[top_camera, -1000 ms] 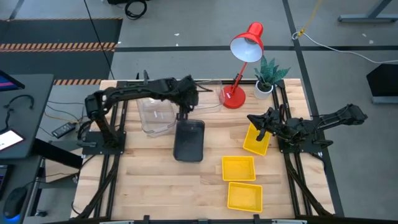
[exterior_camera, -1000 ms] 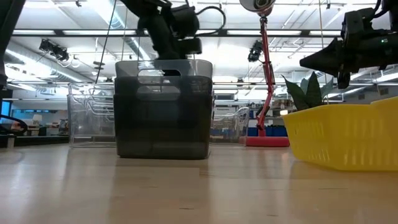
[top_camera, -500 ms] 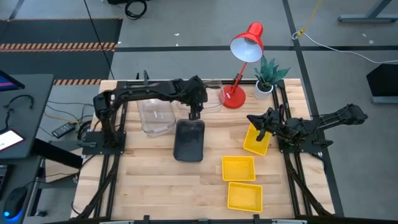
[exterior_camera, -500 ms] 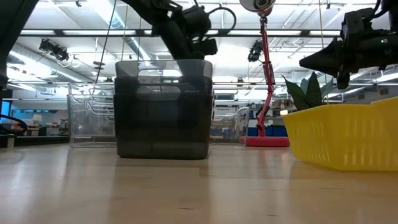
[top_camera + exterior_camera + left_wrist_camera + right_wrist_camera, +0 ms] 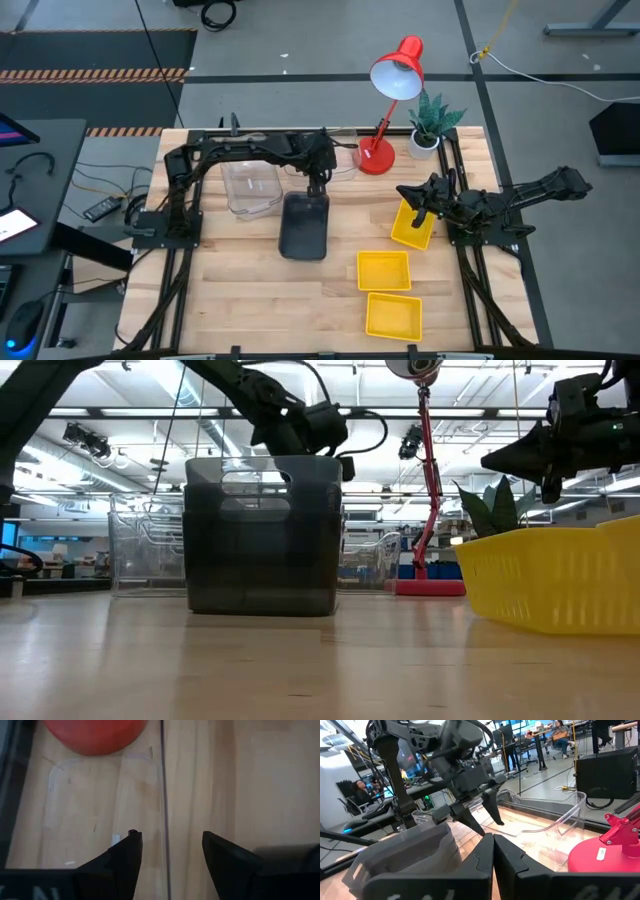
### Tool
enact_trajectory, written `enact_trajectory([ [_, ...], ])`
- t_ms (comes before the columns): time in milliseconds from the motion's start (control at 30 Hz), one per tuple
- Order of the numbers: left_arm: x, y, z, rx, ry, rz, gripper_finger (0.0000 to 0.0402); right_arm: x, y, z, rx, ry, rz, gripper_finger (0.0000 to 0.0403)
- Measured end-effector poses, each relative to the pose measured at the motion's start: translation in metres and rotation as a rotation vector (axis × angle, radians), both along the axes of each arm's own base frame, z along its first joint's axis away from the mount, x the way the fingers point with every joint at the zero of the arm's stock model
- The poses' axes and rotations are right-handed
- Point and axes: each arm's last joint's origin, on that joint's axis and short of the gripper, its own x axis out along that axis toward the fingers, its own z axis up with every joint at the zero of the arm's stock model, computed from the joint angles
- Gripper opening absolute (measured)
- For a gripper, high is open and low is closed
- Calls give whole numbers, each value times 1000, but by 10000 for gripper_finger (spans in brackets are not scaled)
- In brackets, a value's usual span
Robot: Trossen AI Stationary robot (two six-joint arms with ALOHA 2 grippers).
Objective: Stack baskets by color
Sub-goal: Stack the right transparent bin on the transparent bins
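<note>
Now the left tool (image 5: 318,178) hangs with fingers apart over the near edge of a clear basket (image 5: 335,160) by the red lamp base (image 5: 374,157). That basket's long axis runs crosswise beneath it. Farther off, the right tool (image 5: 418,200) rests closed.

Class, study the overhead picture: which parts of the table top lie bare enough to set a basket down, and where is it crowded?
Bare wood lies in front of the dark grey basket, left of the two flat yellow baskets, out to the table edge. The far strip is crowded: clear baskets, left gripper, red lamp, plant.
</note>
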Motion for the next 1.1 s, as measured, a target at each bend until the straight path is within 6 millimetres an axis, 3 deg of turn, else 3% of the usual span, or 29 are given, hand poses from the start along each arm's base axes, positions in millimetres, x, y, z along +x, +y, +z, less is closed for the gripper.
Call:
enact_trajectory([
  [133,1,0,-6,-8,22,-6,210,0,0,0,0,0,0,12],
  [300,0,-1,-8,-11,41,-11,173,0,0,0,-1,5,1,12],
  [700,-1,0,-4,27,54,-26,13,0,0,-1,-4,8,0,12],
  [1100,4,-8,37,77,107,-57,6,0,0,-1,-4,7,0,12],
])
